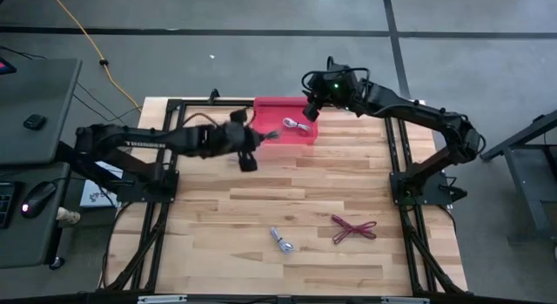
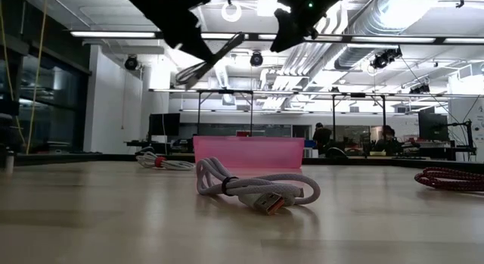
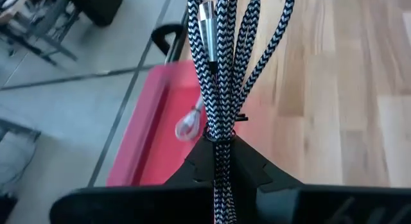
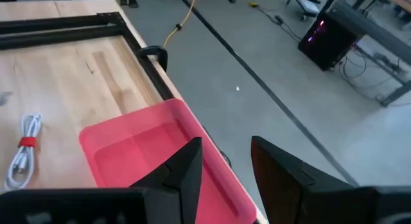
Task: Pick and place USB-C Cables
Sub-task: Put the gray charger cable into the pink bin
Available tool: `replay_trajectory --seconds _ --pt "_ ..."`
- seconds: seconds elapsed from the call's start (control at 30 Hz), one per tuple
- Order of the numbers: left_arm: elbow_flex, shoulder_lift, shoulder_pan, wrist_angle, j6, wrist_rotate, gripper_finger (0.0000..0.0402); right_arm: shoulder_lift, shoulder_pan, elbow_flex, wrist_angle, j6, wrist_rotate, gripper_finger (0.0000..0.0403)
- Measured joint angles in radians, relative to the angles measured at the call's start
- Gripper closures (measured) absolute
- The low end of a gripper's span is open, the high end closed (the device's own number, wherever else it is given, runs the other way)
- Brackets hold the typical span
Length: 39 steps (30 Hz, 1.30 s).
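Note:
My left gripper (image 1: 254, 140) hangs above the near left part of the pink tray (image 1: 280, 106), shut on a black-and-white braided cable bundle (image 3: 221, 70) that shows silver-grey from above. My right gripper (image 4: 225, 163) is open and holds nothing, up over the tray's far right end. One grey-white bundle (image 1: 298, 125) lies in the tray. On the table lie a silver-white bundle (image 1: 280, 241), a dark red bundle (image 1: 352, 227), and a white bundle with a red tie (image 4: 22, 150) left of the tray. My left gripper pinches the braided bundle between its two fingers (image 3: 257, 172) near its middle, just behind its small tie (image 3: 239, 117). The strands run across the fingers. The bundle is lifted clear and juts out on both sides of the fingers, slanting down over the tray, silver plug (image 3: 207, 18) at one end.
A black metal frame (image 1: 396, 156) runs along the table's sides and far edge. The yellow cord (image 1: 83, 34) lies on the floor beyond the table. Bare wood stretches between the tray and the two bundles near the front edge.

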Motion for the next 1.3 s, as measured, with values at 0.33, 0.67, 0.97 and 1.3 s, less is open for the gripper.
replay_trajectory --seconds 0.33,0.67,0.97,1.3 --pt "0.000 0.063 0.196 0.240 0.103 0.207 0.0401 -0.022 0.000 0.000 -0.109 0.087 -0.007 0.0276" --pt "0.061 0.267 0.353 0.361 0.076 0.317 0.0401 -0.022 0.000 0.000 -0.150 0.107 -0.015 0.0276" --pt "0.199 0.401 0.402 0.195 0.077 0.351 0.0401 -0.022 0.000 0.000 -0.159 0.139 -0.027 0.0276" --pt "0.223 0.454 0.409 0.135 0.101 0.451 0.0401 -0.022 0.000 0.000 -0.172 0.187 -0.027 0.0276"
